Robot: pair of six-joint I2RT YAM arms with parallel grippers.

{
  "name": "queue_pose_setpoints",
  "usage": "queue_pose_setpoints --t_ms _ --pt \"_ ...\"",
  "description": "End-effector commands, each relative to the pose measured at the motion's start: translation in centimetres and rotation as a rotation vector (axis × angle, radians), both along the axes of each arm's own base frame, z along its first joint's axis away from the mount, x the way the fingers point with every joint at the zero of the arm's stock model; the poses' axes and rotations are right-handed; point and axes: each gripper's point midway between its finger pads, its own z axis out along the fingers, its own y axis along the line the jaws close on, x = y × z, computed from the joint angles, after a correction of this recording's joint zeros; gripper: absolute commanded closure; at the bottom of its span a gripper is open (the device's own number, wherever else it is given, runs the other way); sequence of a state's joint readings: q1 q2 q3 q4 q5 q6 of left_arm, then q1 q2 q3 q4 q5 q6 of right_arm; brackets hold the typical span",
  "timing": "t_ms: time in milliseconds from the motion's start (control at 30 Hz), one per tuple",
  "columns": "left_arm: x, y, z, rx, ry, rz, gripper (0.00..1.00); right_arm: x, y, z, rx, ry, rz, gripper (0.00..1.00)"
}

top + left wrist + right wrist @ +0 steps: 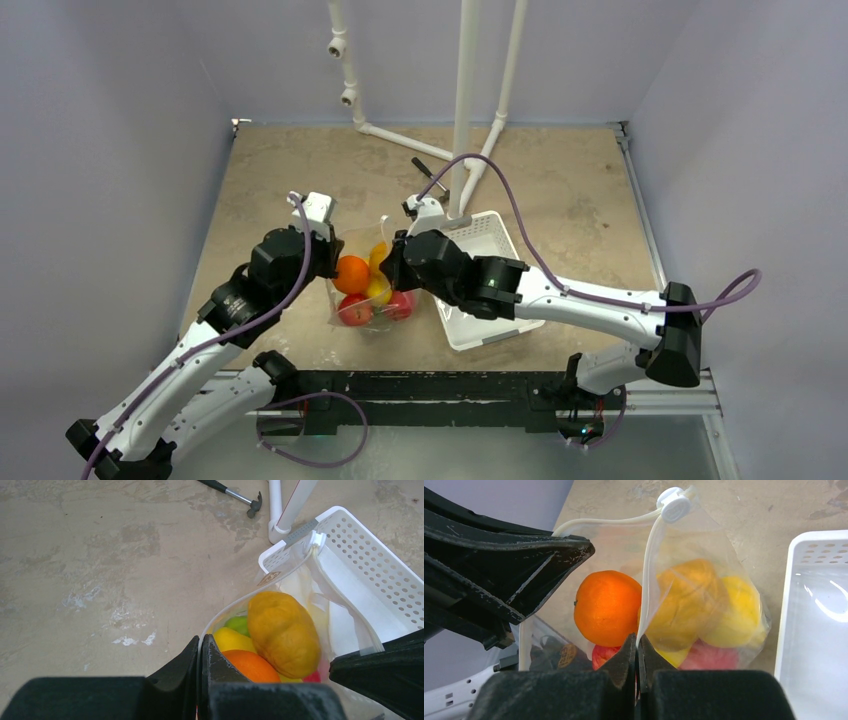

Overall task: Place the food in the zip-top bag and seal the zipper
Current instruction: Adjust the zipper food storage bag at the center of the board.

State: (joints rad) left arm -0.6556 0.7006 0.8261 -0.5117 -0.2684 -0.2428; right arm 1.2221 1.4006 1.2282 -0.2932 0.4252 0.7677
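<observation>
- Plainly, the left gripper (pixel 199 652), furthest left of the white tray (pixel 497 238), is clenched on one lip of the zip-top bag (pixel 729 550).
- The bag stands just left of the tray with the food (pixel 607 607) inside: an orange, yellow lemons, two red apples and a green piece. Every fruit in view is in it, so loading looks done.
- The zipper (pixel 648 565) is parted, its two strips spreading from the white slider (pixel 672 502), so the sealing is left to do.
- The right gripper (pixel 637 650), by the tray's left edge, is pinched tight on the other strip.
- The table (pixel 580 190) is mottled beige. Beyond the tray lie a hammer (pixel 235 496) and white pipes (pixel 462 100), with pale grey walls around.
</observation>
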Motion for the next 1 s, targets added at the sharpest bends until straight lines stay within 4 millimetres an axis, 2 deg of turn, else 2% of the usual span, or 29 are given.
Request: queue_pose_setpoints --t_ms 0,133,500,767,967 --pt "0.4 -0.2 1.5 -0.032 -0.055 0.001 1.0 -0.4 1.4 3.7 0.114 -0.017 0.016 1.0" --pt "0.4 -0.2 1.4 -0.031 -0.054 0.002 1.0 -0.5 1.5 4.1 0.117 -0.022 0.018 1.0" --pt "0.4 -0.7 1.8 -0.036 -0.063 -0.026 1.0 -0.7 2.3 3.3 0.125 0.029 0.005 1.0" --pt "1.3 -0.4 4.6 -0.017 -0.114 0.001 1.0 -3.4 3.5 2.3 0.174 0.118 -0.004 1.0" --pt "2.5 -1.6 4.7 0.022 -0.098 -0.03 1.0 -4.7 3.9 0.7 0.21 0.184 -0.106 1.0"
